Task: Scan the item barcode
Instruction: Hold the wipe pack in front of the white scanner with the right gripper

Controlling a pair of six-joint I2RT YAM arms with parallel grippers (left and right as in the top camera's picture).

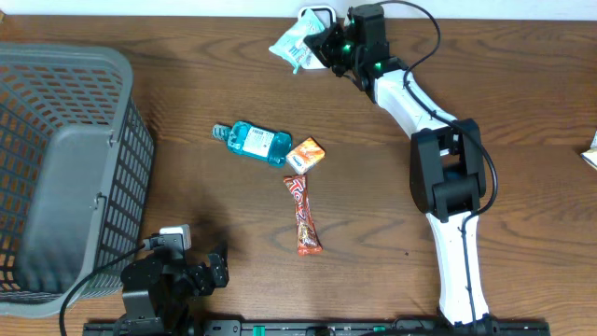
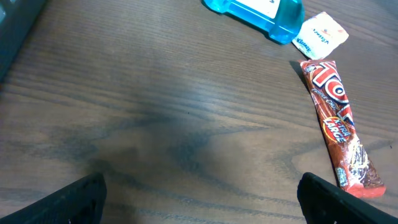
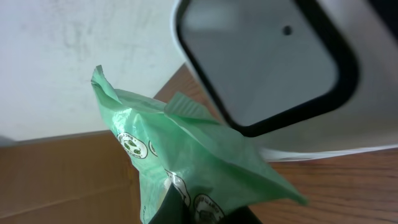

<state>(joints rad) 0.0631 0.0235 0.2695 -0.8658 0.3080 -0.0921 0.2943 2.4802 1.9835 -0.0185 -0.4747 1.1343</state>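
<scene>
At the table's left edge stands a grey mesh basket [image 1: 65,168]. Just beside its near corner the left gripper [image 1: 216,266] rests low over the wood, jaws spread wide and holding nothing; its wrist view shows only bare table between the two dark fingers [image 2: 74,199].

Mid-table lie three items waiting their turn: a blue bottle [image 1: 256,142] on its side, a small orange packet [image 1: 305,154] touching the bottle's right end, and below them a red chocolate bar [image 1: 303,217] lying lengthwise.

At the far edge of the table, the right arm stretches out with the right gripper [image 1: 324,49] clamped on a crumpled green packet [image 1: 294,42], pinching its lower edge and presenting it just beside the white-framed scanner [image 1: 317,13]. In the wrist view the packet [image 3: 186,155] rises in front of the scanner's dark-rimmed window [image 3: 267,56], overlapping its lower left corner but not covering the glass.

The step in hand appears to be the scan itself. No barcode is visible on the face turned towards the wrist camera, so which side carries it cannot be told. To do this well, the arm would probably need to bring the packet squarely before the window, turn the printed code towards the glass, keep the wrinkled film as flat as the pinch allows, and hold steady. The thin wrapper may sag or fold over the code.
</scene>
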